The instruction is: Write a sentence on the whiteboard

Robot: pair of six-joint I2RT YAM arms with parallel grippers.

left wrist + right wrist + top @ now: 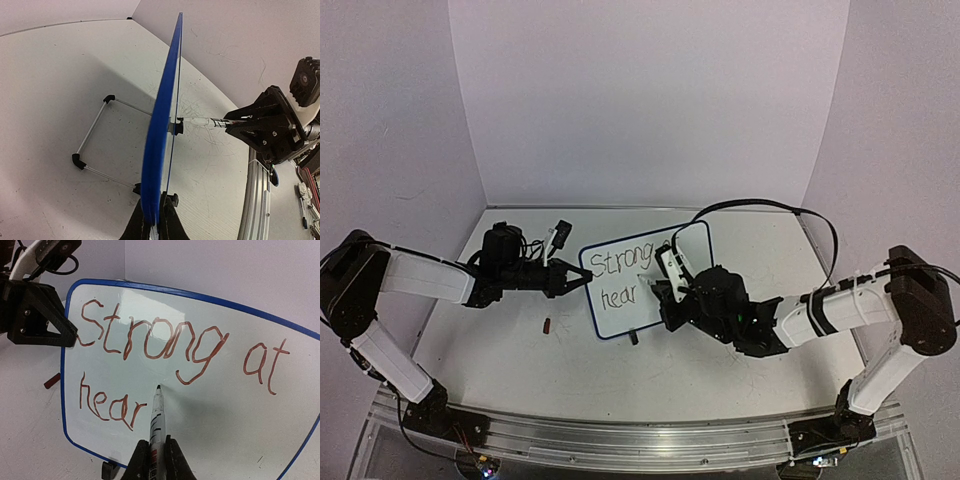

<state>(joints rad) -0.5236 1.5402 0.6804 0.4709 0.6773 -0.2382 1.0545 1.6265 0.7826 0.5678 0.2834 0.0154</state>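
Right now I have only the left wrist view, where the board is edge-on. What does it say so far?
Observer: The writing on the board reads "Strong at" on the top line and "hear" below, in reddish-brown strokes.
Reviewer: Where along the text is the tip?
Observer: The marker in the right hand points just right of the "r" in "hear", slightly above it.
Reviewer: And which edge is being clamped?
Observer: The left hand clamps the board's left edge, beside the "S" of "Strong".
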